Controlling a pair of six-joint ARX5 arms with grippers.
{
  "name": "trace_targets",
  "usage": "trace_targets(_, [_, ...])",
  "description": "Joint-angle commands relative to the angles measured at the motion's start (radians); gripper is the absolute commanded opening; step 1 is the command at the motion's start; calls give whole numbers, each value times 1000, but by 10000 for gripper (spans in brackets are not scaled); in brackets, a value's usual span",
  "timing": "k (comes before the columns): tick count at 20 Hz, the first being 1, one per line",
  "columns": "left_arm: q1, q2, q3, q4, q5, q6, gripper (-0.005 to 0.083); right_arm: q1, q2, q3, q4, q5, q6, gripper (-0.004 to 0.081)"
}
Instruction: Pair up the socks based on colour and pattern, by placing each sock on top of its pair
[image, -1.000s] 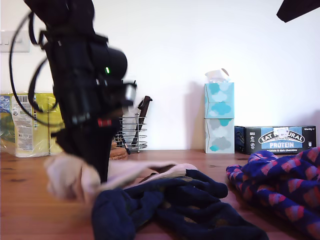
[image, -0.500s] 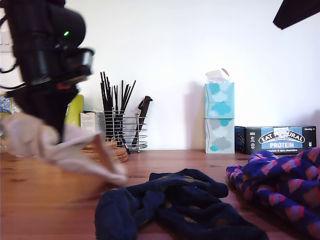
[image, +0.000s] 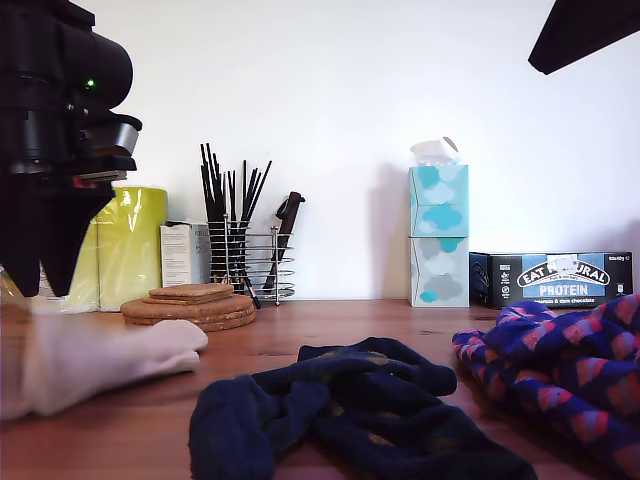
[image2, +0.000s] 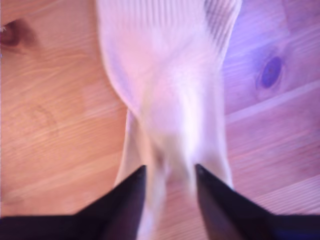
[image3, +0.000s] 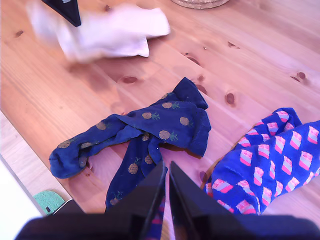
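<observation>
A pale pinkish-white sock (image: 95, 362) lies bunched on the wooden table at the exterior view's left. My first gripper (image: 38, 285) hangs just above it, open, and the sock (image2: 165, 100) shows blurred under its spread fingers (image2: 127, 200). Two dark navy spotted socks (image: 360, 410) lie crossed at the middle (image3: 150, 130). Blue socks with pink checks (image: 560, 370) are heaped at the exterior view's right (image3: 265, 160). My second gripper (image3: 166, 167) is shut and empty, high above the navy and blue socks. Only a dark corner of its arm (image: 585, 30) shows in the exterior view.
A stack of round cork coasters (image: 190, 308) sits behind the pale sock. A wire holder of black sticks (image: 245, 255), a yellow roll (image: 130, 245), tissue boxes (image: 438, 235) and a protein bar box (image: 560, 275) line the back wall. The table edge (image3: 30, 170) runs near the navy socks.
My first gripper swung toward the exterior view's left carrying the pale sock. The sock now lies on the table, with the gripper open above it.
</observation>
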Motion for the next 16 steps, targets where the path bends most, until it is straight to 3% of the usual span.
trace_targets(1, [-5, 0, 14, -4, -5, -6, 480, 2, -1, 10, 7, -2, -5, -11])
trace_targets(6, [-82, -47, 42, -42, 175, -17, 468, 2, -1, 10, 6, -1, -5, -11])
trace_targets(11, [-233, -113, -44, 106, 228, -39, 64, 2, -1, 10, 5, 11, -5, -11])
trace_targets(13, [-279, -189, -128, 236, 256, -38, 2, -8, -1, 10, -1, 19, -4, -11])
trace_targets(16, [-320, -333, -271, 391, 259, -31, -3, -56, -1, 10, -17, 23, -55, -11])
